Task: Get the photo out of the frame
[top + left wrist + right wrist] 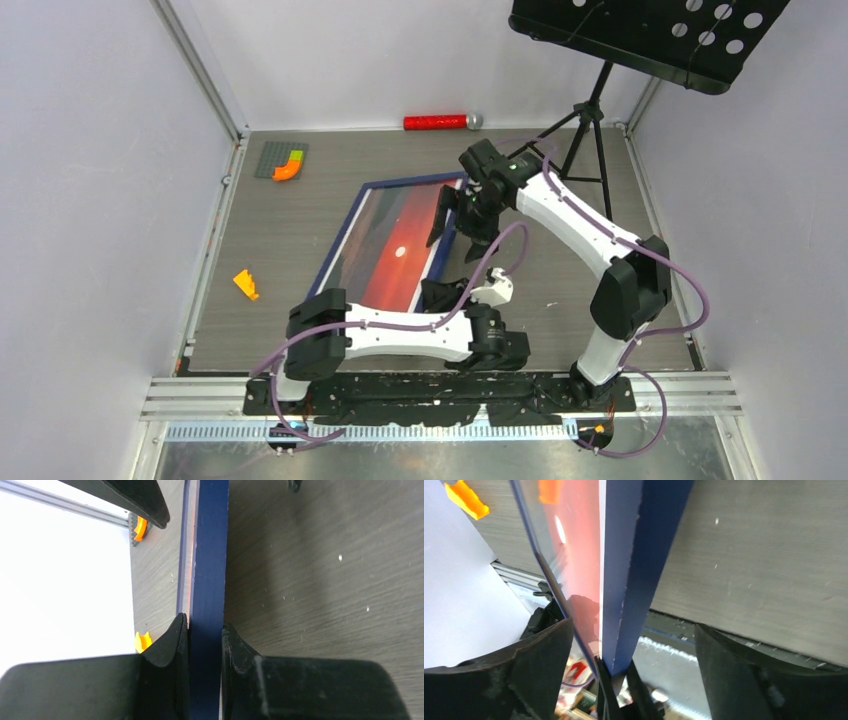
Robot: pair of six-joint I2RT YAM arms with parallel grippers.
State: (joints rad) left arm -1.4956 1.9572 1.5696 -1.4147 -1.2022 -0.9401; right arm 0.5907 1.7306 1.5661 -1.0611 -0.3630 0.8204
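One frame [338,240] and one photo [395,250] are counted. Two arms are recorded: left arm [390,335], right arm [570,215]. One red cylinder [436,122], one grey plate [270,155] and one tripod stand [590,120] are noted. Two orange pieces are counted: loose piece [246,284], curved piece [290,170], whose green end is possibly separate.

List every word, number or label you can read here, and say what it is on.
No readable text anywhere.
On the photo and the frame: no print visible.
On a red-and-white patch low in the right wrist view: too blurred to read.
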